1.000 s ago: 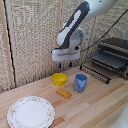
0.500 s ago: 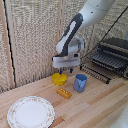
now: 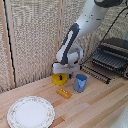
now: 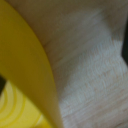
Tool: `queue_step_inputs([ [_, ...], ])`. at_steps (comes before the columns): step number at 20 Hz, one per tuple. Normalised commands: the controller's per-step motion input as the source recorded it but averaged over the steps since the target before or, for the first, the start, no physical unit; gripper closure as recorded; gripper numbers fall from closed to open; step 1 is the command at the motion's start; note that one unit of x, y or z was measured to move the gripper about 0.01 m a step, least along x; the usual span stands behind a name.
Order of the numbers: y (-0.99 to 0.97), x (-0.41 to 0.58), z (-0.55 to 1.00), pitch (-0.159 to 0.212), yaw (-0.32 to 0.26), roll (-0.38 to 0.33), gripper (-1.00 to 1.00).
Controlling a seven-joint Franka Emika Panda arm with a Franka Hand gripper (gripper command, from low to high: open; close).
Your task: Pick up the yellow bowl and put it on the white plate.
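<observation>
Sitting toward the back of the wooden table [image 3: 95, 107], the yellow vessel [image 3: 58, 79] lies directly under the gripper [image 3: 63, 76], whose white body hangs low over its rim so that the fingertips reach down at or inside the bowl. The fingers are spread, not pinching the rim; the wrist view gives only a blurred curve of the bowl's wall [image 4: 30, 75] against pale wood grain, with a dark edge at one side.

Just beside the bowl, on the exterior view's right, stands the blue cup [image 3: 80, 83]. In front of both, near but apart, lies the flat orange-yellow block [image 3: 63, 93]. The white plating [image 3: 30, 112] rests at the table's front, toward the exterior view's left, well apart from the bowl.

From the gripper the white arm [image 3: 86, 26] rises steeply, bends at a dark joint and leans off toward the upper right of the exterior view. Behind the table hangs a woven reed screen [image 3: 35, 35]; a black wire rack [image 3: 111, 59] sits at the right.
</observation>
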Motion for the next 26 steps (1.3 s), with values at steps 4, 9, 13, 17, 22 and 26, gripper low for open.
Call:
queue_step_inputs([
  [4,0.1,0.0,-0.01,0.0,0.0,-0.023,1.0],
  [9,0.08,0.0,0.11,-0.025,-0.005,-0.003,1.0],
  [13,-0.04,0.024,0.52,-0.075,-0.038,0.044,1.0],
  [17,0.0,0.09,0.79,-0.038,-0.001,0.121,1.0],
  [22,0.01,0.081,0.79,-0.002,0.003,0.142,1.0],
  [26,0.36,0.02,0.84,-0.002,0.028,0.106,1.0],
])
